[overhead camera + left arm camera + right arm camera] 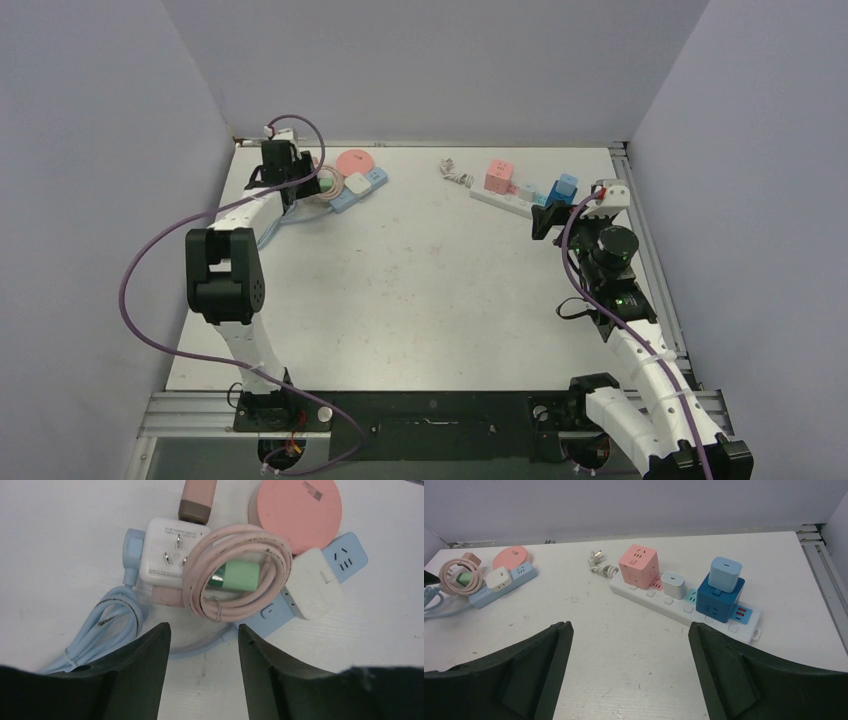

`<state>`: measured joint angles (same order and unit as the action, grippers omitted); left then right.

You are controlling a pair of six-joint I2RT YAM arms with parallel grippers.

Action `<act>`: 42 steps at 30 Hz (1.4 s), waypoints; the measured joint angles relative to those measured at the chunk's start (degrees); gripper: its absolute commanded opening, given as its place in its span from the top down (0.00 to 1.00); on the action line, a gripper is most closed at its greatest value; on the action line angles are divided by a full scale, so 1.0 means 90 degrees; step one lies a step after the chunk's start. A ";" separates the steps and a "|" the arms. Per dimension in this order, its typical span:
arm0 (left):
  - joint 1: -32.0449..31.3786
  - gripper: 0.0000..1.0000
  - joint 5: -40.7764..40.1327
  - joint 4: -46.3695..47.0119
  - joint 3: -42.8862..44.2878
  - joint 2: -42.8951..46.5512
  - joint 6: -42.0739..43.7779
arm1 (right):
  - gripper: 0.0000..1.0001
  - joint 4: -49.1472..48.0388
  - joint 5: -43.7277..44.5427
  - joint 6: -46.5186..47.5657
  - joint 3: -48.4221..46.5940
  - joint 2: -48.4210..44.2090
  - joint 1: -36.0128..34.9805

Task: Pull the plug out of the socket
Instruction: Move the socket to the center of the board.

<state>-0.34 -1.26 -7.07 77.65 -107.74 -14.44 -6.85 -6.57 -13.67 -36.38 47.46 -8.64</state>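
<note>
Right tool: fingers spread wide with nothing between them, above the bare tabletop, short of the white strip. The strip's sockets carry, left to right: pink cube, white charger, dark blue cube with a pale blue charger seated on top. A loose plug lies at the strip's far-left end.

Left tool: half open and empty, hovering over the blue strip, which holds a white plug. A pink cable coil overlaps one end of that strip, and a prongs-up white adapter lies beside it. A green item sits inside the coil, partly hidden and unidentifiable.
</note>
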 measured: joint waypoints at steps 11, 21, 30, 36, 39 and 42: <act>-0.0002 0.60 -0.0131 0.0090 0.0665 -0.0750 0.0010 | 0.10 -0.0002 -0.0005 0.0002 0.0000 0.0080 0.0005; -0.0005 0.63 -0.0063 -0.0058 0.0974 -0.1056 0.0080 | 0.10 -0.0041 -0.0051 0.0002 0.0000 0.0095 0.0005; 0.0000 1.00 -0.0170 -0.0049 0.0969 -0.1056 0.0180 | 0.10 -0.0041 -0.0068 0.0002 0.0002 0.0058 0.0005; -0.0102 1.00 -0.0291 0.0131 0.0522 -0.0743 0.0202 | 0.10 -0.0041 -0.0097 0.0000 0.0022 -0.0039 0.0005; -0.0221 1.00 -0.0381 0.0095 0.0194 -0.0393 0.0206 | 0.10 -0.0041 -0.0109 0.0002 0.0024 -0.0090 0.0005; -0.0454 1.00 -0.0457 -0.0058 -0.0219 0.0117 0.0236 | 0.10 -0.0041 -0.0109 0.0002 0.0034 -0.0151 0.0005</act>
<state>-4.43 -5.37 -7.60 75.68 -106.69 -12.32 -7.22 -7.55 -13.65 -36.07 46.11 -8.60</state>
